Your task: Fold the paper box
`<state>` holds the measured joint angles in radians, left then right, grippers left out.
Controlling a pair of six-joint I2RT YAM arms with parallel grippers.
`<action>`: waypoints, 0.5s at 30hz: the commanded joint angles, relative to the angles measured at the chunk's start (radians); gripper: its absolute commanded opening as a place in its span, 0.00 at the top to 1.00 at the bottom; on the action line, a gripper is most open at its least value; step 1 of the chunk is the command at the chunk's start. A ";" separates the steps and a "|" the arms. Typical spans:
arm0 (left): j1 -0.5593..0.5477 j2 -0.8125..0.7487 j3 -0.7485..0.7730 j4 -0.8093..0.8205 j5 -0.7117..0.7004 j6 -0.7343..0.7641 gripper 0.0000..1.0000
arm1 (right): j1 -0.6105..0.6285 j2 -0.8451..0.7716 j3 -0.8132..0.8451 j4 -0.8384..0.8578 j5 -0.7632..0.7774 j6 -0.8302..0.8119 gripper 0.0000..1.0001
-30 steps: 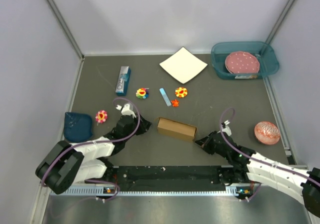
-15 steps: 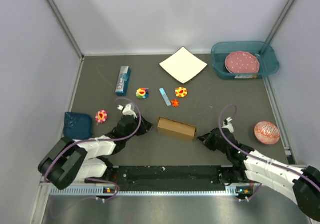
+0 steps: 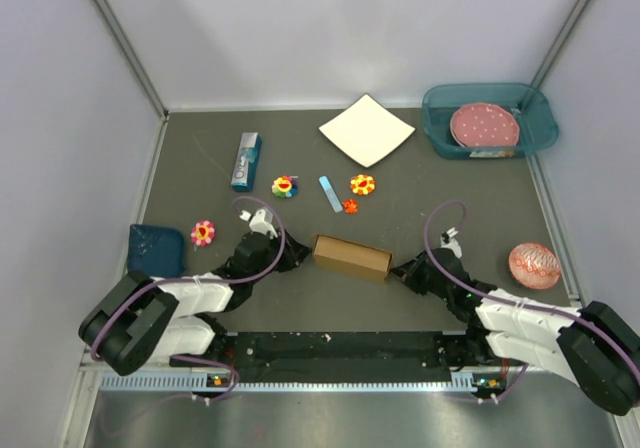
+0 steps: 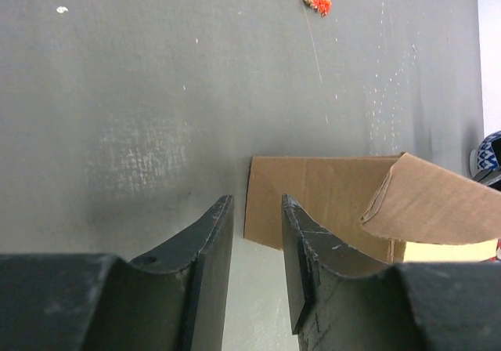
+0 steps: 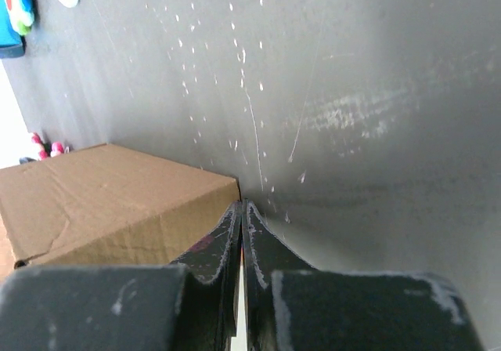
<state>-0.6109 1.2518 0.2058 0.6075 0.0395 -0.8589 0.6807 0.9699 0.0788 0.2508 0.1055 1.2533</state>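
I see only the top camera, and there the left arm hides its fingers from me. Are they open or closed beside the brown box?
Observer: Open. The left fingers stand apart and hold nothing. The end of the box lies just ahead of their tips.
Operator: And the right fingers?
Observer: The right fingers are pressed shut, with their tips at a corner of the box.
Operator: Is the box fully closed?
Observer: No. In the left wrist view, one flap at its far end stands lifted.

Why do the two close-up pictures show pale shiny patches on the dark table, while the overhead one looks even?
Top view: soft, even light, all sharp. Left wrist view: light glances off the table. Right wrist view: similar streak, shadow beside the paper box.
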 commanded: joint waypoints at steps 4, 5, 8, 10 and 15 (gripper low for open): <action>-0.030 -0.023 -0.029 0.087 0.004 -0.012 0.64 | -0.061 0.047 0.052 0.074 -0.030 -0.066 1.00; -0.038 -0.026 -0.039 0.090 0.000 -0.015 0.64 | -0.067 0.058 0.062 0.079 -0.035 -0.071 1.00; -0.050 -0.046 -0.054 0.090 -0.015 -0.025 0.64 | -0.075 0.111 0.085 0.116 -0.056 -0.087 1.00; -0.062 -0.068 -0.063 0.090 -0.030 -0.028 0.65 | -0.075 0.169 0.098 0.157 -0.078 -0.092 1.00; -0.078 -0.129 -0.094 0.077 -0.070 -0.029 0.65 | -0.075 0.266 0.133 0.229 -0.101 -0.089 1.00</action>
<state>-0.6689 1.1755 0.1287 0.6353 -0.0059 -0.8722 0.6102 1.1748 0.1619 0.3702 0.0486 1.1824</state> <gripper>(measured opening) 0.352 0.003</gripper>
